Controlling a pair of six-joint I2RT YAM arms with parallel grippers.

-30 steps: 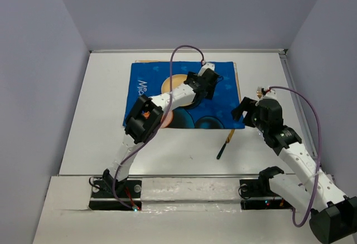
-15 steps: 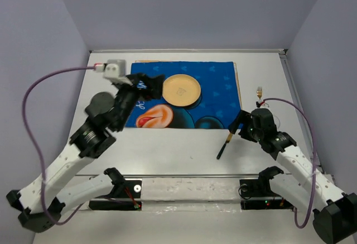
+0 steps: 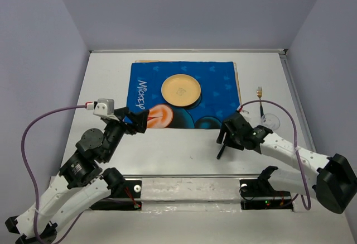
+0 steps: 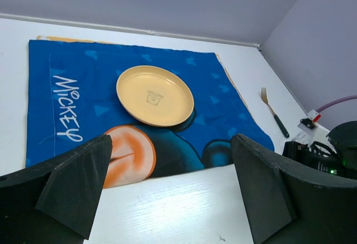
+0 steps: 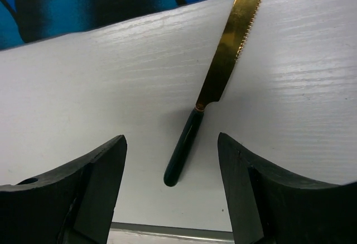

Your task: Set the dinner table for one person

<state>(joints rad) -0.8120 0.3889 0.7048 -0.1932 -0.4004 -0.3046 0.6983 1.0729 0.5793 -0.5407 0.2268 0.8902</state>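
Right gripper (image 5: pixel 170 146) jaws apart, empty, straddling the knife (image 5: pixel 215 87) handle. Knife flat on dinner table (image 5: pixel 67 99), long axis 7-to-1 o'clock, blade tip toward placemat (image 5: pixel 111 4). Left gripper (image 4: pixel 172 143) spread wide, well apart; right is nearer.

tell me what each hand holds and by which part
Nothing is held. The right hand hangs open over the knife, at its handle, not gripping; the left hand is open, empty.
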